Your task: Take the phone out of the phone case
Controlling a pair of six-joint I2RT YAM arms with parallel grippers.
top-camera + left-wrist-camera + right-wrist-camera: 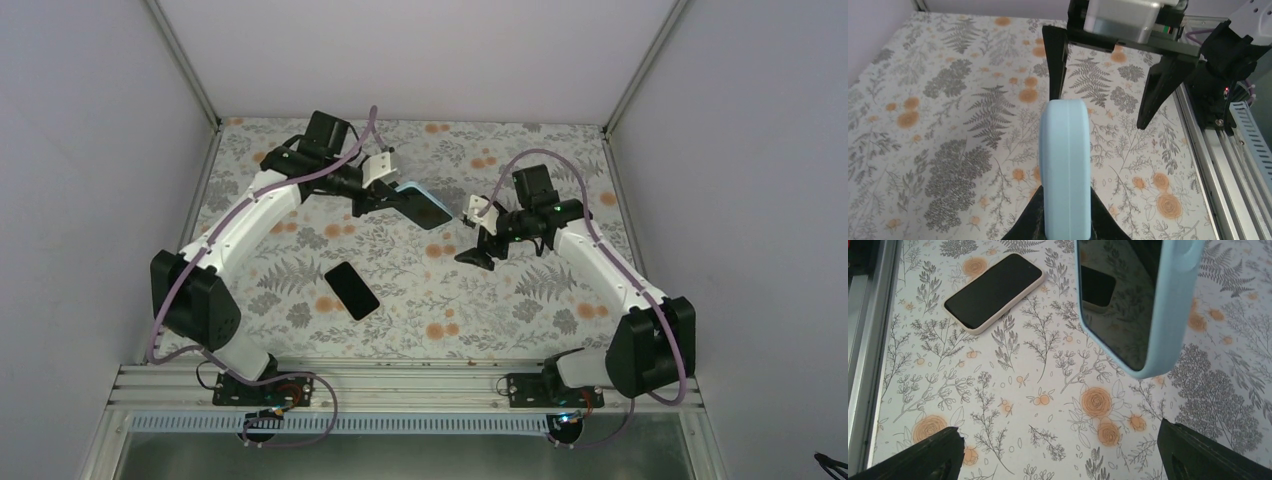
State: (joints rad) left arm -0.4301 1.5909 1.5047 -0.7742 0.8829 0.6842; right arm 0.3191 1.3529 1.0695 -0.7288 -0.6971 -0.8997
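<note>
While the left gripper (385, 195) clamps the blue phone case (424, 205) aloft | phone (351, 290) lies on the table (560, 330) at the case's 7 o'clock | right gripper (478, 243) spread wide, empty | risk: edge grip may slip, dropping case

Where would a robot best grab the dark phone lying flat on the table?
Probably across its two long edges, near the middle, coming straight down from above. The phone lies flat, screen up, so only its thin sides can be pinched, and nothing crowds them.
</note>
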